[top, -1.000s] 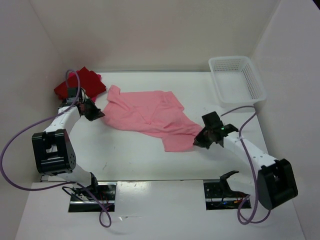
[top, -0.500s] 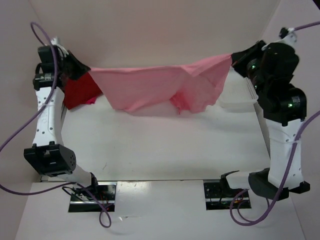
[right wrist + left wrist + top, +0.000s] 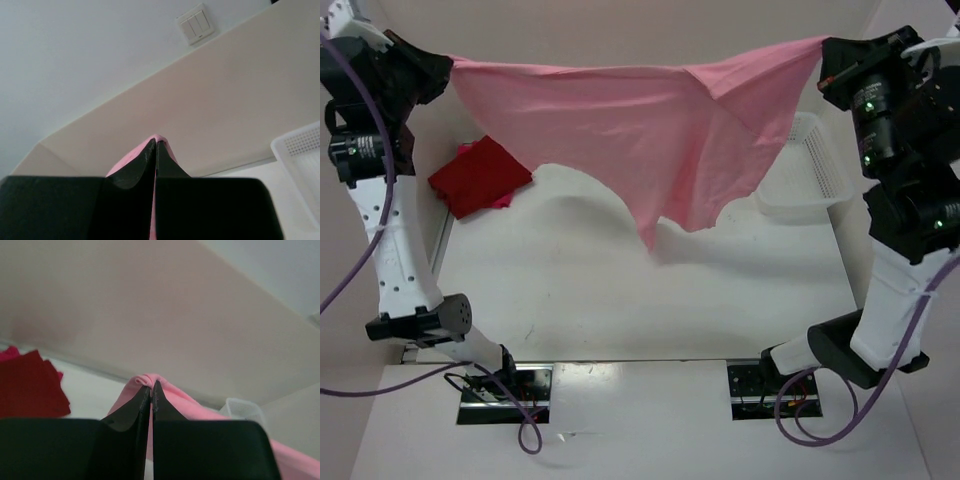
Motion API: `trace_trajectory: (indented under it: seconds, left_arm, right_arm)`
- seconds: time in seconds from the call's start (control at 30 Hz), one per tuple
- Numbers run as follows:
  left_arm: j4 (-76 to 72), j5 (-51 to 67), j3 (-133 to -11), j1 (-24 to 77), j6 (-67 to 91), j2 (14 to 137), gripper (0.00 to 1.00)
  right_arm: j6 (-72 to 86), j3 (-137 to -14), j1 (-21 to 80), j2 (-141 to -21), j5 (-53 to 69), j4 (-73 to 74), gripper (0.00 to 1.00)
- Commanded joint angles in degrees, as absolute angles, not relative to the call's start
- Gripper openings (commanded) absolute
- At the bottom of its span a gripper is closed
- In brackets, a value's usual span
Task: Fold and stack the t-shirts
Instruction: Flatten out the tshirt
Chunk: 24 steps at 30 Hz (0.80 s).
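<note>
A light pink t-shirt (image 3: 640,130) hangs stretched in the air between both raised arms, its lower edge dangling above the table. My left gripper (image 3: 448,62) is shut on its left corner; pink cloth (image 3: 150,379) bunches at the closed tips (image 3: 151,386). At the top right, my right gripper (image 3: 823,48) is shut on the other corner, with cloth (image 3: 159,137) peeking over the closed tips (image 3: 156,144). A dark red t-shirt (image 3: 478,177) lies folded at the table's back left, on top of a crimson-pink one whose edge (image 3: 500,202) shows. The dark red t-shirt (image 3: 27,387) also appears in the left wrist view.
A white mesh basket (image 3: 810,175) stands at the back right, partly behind the hanging shirt, and its rim (image 3: 300,145) shows in the right wrist view. The white table (image 3: 620,300) lies below, with white walls around it.
Both arms have risen from the table and moved apart, lifting the pink shirt off the surface and stretching it wide in the air. The folded red shirt has not moved.
</note>
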<state>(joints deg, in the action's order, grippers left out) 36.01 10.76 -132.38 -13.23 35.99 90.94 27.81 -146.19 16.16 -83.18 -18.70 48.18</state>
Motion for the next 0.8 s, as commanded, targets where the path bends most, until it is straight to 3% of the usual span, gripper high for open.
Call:
trace_trajectory:
  seconds: [0.0,0.2,0.37,0.53,0.6,0.77]
  left_arm:
    - [36.47,10.45,-125.79,-13.80,35.42,97.28,0.06]
    - [32.70,9.76,-116.81,-13.80,34.90,102.38,0.06]
    - [33.75,9.14,-127.86,-13.27,35.51,109.86,0.06]
    - [35.50,8.62,-141.66,-13.27,36.74,111.71,0.06]
    - [33.41,7.83,-142.21,-13.27,37.35,109.87,0.06]
    - [30.06,7.21,-145.19,-14.41,37.97,107.14,0.06]
  right_arm:
    - [25.22,-142.73,16.44,-89.97,-19.18,38.85,0.00]
    - [24.61,-148.34,16.44,-105.00,-14.94,38.84,0.00]
    - [23.99,-165.64,15.82,-120.58,-13.80,40.35,0.00]
    - [22.86,-160.22,15.82,-115.67,-14.50,30.87,0.02]
    - [21.80,-164.08,15.82,-114.18,-15.12,30.07,0.03]
    - [17.85,-160.58,15.82,-106.88,-17.40,23.47,0.03]
